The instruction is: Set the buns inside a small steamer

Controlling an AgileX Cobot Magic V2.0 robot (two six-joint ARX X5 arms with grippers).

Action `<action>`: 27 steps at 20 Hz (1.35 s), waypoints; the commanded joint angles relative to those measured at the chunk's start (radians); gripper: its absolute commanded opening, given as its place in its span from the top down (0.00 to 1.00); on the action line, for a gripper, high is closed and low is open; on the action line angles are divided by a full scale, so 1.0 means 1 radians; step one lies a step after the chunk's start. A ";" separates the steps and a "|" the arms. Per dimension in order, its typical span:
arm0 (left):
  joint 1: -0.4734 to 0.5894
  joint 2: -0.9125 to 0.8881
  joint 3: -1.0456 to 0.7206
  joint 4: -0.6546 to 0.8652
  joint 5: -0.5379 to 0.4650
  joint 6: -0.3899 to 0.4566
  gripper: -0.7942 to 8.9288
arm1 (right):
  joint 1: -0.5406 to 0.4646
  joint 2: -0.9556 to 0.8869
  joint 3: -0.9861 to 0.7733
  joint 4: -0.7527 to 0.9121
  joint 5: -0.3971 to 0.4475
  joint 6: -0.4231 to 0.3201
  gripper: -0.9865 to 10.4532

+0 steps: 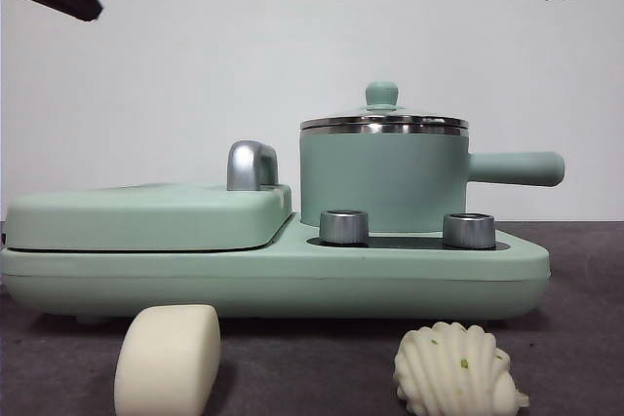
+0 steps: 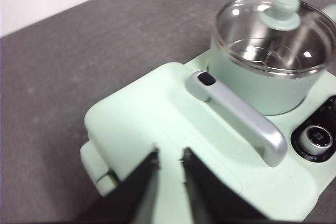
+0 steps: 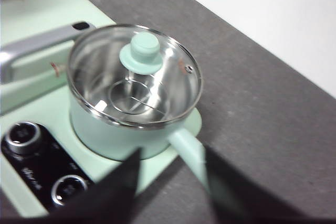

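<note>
1. Left gripper [image 2: 169, 165]: high above the griddle side of the appliance, jaws narrow with only a slim gap, holding nothing. We log it as moving.

2. Griddle [image 1: 146, 216]: flat, mint-green, closed, left of the small steamer on the same base, its chrome handle [image 1: 252, 165] between the 2.

3. Smooth bun [image 1: 168, 360]: a rounded cream block on the table, in front of the base and well left of the small steamer, touching nothing but the table.

4. Small steamer [image 1: 385, 182]: our landmark, a mint-green pot on the right half of the base, side handle pointing right. Its glass lid [image 3: 137, 80] with the green knob [image 1: 381, 94] is seated, and the steel inside looks empty.

5. Control knobs [image 1: 343, 226]: 2, on the base just in front of the small steamer.

6. Shell bun [image 1: 453, 370]: ribbed, green-flecked, on the table in front of the small steamer, slightly right, well apart from the smooth bun.

7. Right gripper [image 3: 170, 174]: above the small steamer's handle side, jaws partly open, empty.

8. Status: we judge the task not started; both buns are outside.

9. Risks, as we judge them: the lid blocks entry, so a bun brought over now would land on glass. The soft buns could dent under a hard pinch. A lid lifted off-centre by its knob could tilt and slip.
</note>
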 commanded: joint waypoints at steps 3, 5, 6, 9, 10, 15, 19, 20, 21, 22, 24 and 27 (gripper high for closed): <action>-0.031 0.007 0.022 0.041 0.005 0.046 0.63 | 0.022 0.005 0.021 0.007 0.051 -0.032 0.61; -0.045 0.011 0.022 0.070 0.005 0.037 0.63 | 0.023 0.005 0.021 0.010 0.050 -0.027 0.61; -0.058 0.015 0.022 0.097 0.005 0.025 0.63 | 0.023 0.005 0.021 0.010 0.050 -0.024 0.61; -0.094 0.040 0.023 0.185 0.005 -0.020 0.63 | 0.023 0.005 0.021 0.011 0.050 0.007 0.61; -0.111 0.053 0.022 0.220 0.005 -0.039 0.63 | 0.023 0.005 0.021 0.014 0.050 0.027 0.61; -0.201 0.145 0.023 0.391 0.005 -0.101 0.63 | 0.023 0.005 0.021 0.051 0.050 0.139 0.61; -0.272 0.249 0.023 0.557 0.004 -0.144 0.63 | 0.023 0.005 0.021 0.107 0.050 0.218 0.61; -0.287 0.274 0.023 0.594 0.002 -0.156 0.63 | 0.023 0.005 0.021 0.119 0.050 0.233 0.61; -0.304 0.303 0.023 0.640 -0.002 -0.171 0.63 | 0.023 0.005 0.021 0.132 0.050 0.245 0.61; -0.319 0.334 0.025 0.682 -0.003 -0.180 0.63 | 0.023 0.005 0.021 0.143 0.050 0.253 0.61; -0.345 0.394 0.039 0.739 -0.011 -0.200 0.63 | 0.023 0.005 0.021 0.159 0.050 0.261 0.61; -0.383 0.494 0.100 0.762 -0.039 -0.213 0.63 | 0.023 0.005 0.021 0.160 0.050 0.261 0.61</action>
